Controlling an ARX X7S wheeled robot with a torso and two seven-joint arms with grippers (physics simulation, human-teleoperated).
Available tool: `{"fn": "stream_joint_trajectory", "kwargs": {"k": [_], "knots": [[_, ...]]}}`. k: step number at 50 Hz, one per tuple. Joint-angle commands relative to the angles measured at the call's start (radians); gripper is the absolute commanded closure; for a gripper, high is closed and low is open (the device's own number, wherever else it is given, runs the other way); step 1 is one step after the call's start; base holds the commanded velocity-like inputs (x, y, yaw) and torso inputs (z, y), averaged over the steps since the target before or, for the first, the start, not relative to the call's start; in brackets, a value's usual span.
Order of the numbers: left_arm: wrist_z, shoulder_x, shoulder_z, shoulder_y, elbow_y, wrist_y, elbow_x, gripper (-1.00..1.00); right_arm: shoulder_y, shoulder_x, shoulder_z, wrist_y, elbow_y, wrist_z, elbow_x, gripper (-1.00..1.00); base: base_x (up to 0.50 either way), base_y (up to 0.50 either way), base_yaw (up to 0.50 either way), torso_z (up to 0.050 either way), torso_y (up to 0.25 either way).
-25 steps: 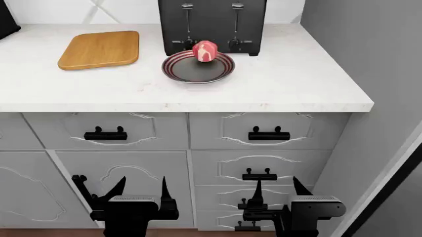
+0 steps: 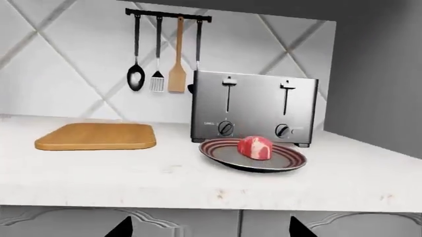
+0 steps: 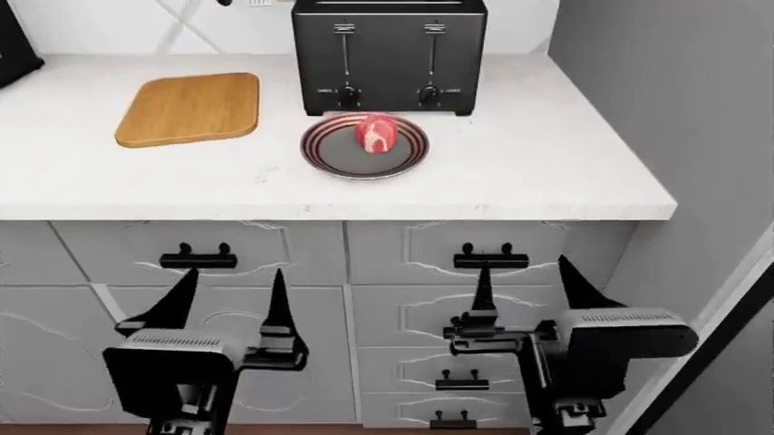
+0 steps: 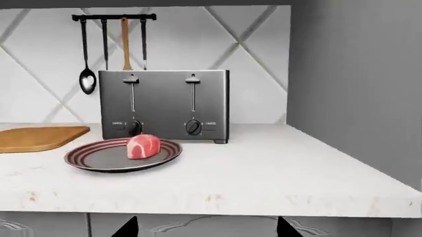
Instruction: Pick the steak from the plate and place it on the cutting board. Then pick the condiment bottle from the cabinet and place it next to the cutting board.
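Nearest the camera, the left gripper [image 3: 230, 304] and right gripper [image 3: 527, 290] hang low before the drawers, fingers spread wide and holding nothing. Above them runs the bench [image 3: 520, 172] edge. Past it, the steak [image 3: 376, 134] sits towards the back of the plate [image 3: 333, 156], close in front of the toaster [image 3: 390, 54]. The cutting board [image 3: 190, 109] lies well to its left. To pick well, I would come down steeply from above so the fingers clear the toaster and straddle the meat, not the rim.
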Motion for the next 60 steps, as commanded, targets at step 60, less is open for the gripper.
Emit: {"fn": "stream_joint_trajectory", "kwargs": {"k": [60], "knots": [[-0.199, -0.173, -0.035, -0.253, 0.521, -0.469, -0.178, -1.00, 0.586, 0.778, -0.660, 0.151, -0.597, 0.971, 0.606, -1.00, 0.12, 0.37, 0.00, 0.013, 0.000]]}}
